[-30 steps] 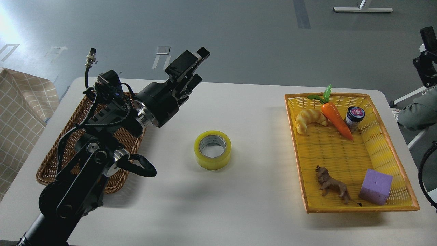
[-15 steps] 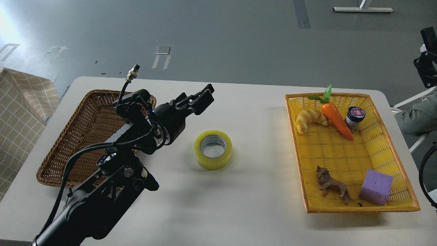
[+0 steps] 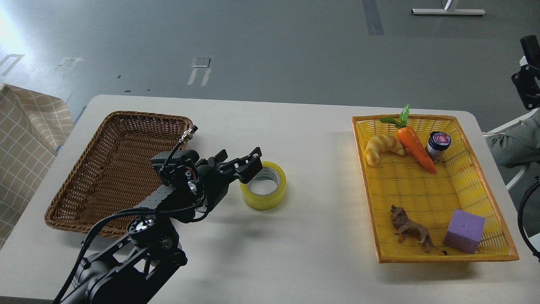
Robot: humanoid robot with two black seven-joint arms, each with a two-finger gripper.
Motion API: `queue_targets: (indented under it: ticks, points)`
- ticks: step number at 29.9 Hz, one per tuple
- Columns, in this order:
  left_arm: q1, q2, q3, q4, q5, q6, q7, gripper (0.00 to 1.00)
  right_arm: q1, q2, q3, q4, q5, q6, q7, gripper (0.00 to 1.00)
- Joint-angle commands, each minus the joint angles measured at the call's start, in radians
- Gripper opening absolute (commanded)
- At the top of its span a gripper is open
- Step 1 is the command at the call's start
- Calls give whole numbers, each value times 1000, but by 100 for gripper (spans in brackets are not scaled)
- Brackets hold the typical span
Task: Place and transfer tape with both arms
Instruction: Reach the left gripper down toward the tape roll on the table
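Observation:
The tape, a wide yellow roll with a whitish-grey core, lies flat on the white table near its middle. My left arm comes in from the lower left. My left gripper is low over the tape's left rim, fingers apart and empty, with the tips overlapping the rim and part of the core hole. I cannot tell whether a finger touches the roll. My right gripper is partly in view at the right edge, off the table.
An empty brown wicker basket stands at the left. A yellow basket at the right holds a croissant, carrot, small jar, toy lion and purple foam cube.
My left gripper has come down and forward from high over the wicker basket to the tape's left rim. The tape has not moved.

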Motion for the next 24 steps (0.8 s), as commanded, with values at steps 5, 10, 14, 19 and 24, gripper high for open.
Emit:
queue_targets:
  ticks: [5,10,14,19,24]
  points:
    - [-33,1,4,95,0,0,-52,100,-3,4,0,0,0,0,0,100]
    - [-62,4,36,133,0,2,-75,100,-9,4,5,-2,0,0,0,100]
    - [-73,7,60,139,0,2,-77,100,-10,4,11,-5,0,0,0,100]
    - [-103,15,79,145,0,0,-83,100,-9,4,11,-12,2,0,0,100]
    - [-135,92,106,178,0,2,-106,100,-10,4,18,-14,2,0,0,100]
